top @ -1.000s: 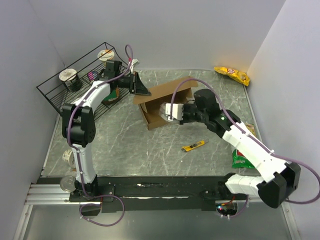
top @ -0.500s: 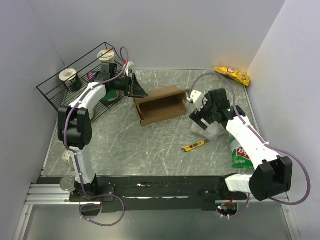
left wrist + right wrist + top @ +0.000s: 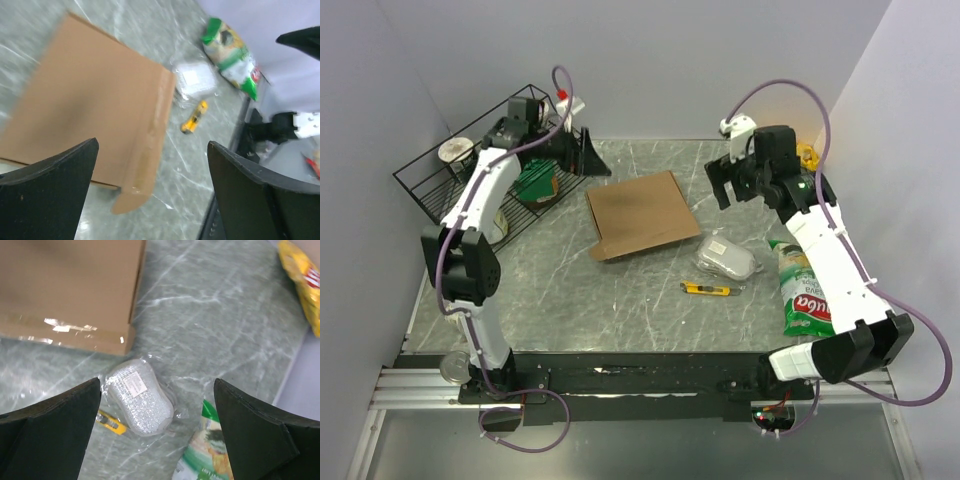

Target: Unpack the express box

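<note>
The express box [image 3: 642, 215] lies flat and closed-looking on the table's middle, a brown carton with a taped flap edge [image 3: 150, 145] at its near side. My left gripper [image 3: 595, 160] hangs open above the box's far left corner, by the basket, holding nothing; its wrist view looks down on the box [image 3: 90, 110]. My right gripper [image 3: 732, 190] is open too, raised beyond the box's right side. Below it lies a plastic-wrapped silver sponge [image 3: 137, 397], also on the table [image 3: 727, 260] just right of the box [image 3: 70, 285].
A yellow utility knife [image 3: 710, 289] lies in front of the sponge. A green snack bag [image 3: 807, 295] rests at the right edge, a yellow chip bag [image 3: 302, 280] at the far right corner. A black wire basket [image 3: 430, 190] with cups [image 3: 457, 152] stands at the far left.
Both grippers opened and pulled up and back. The right one let go of the wrapped sponge, which now lies by the knife. The box went from standing open to lying flat.
</note>
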`<state>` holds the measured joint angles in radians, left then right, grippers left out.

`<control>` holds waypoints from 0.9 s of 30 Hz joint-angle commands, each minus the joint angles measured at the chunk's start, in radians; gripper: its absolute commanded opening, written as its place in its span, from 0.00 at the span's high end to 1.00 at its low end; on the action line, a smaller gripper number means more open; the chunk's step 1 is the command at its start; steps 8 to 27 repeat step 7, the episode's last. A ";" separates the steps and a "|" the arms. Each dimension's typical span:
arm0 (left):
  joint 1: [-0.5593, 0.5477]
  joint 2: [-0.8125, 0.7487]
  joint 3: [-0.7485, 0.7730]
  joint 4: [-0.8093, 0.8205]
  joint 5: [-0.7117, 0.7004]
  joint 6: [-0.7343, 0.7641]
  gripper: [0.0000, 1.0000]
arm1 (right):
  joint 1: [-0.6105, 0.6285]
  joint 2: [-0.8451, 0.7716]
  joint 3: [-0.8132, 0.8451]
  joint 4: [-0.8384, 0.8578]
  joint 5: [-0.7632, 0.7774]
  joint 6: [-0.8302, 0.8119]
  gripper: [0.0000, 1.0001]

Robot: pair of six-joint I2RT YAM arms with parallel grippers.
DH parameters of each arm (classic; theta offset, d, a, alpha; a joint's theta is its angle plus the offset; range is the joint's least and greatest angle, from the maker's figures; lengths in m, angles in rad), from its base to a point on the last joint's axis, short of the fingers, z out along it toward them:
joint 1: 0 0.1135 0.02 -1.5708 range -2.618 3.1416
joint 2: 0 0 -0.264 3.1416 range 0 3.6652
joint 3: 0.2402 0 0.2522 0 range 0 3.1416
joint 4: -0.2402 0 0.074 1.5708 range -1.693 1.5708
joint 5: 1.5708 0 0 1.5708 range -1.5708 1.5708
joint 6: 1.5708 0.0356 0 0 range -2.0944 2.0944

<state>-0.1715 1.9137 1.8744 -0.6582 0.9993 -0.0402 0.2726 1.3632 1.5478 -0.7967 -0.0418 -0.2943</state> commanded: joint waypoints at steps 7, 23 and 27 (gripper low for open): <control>0.010 -0.096 0.262 -0.140 -0.393 0.076 0.04 | -0.027 -0.039 0.235 0.028 0.284 0.185 0.00; 0.010 -0.096 0.262 -0.140 -0.393 0.076 0.04 | -0.027 -0.039 0.235 0.028 0.284 0.185 0.00; 0.010 -0.096 0.262 -0.140 -0.393 0.076 0.04 | -0.027 -0.039 0.235 0.028 0.284 0.185 0.00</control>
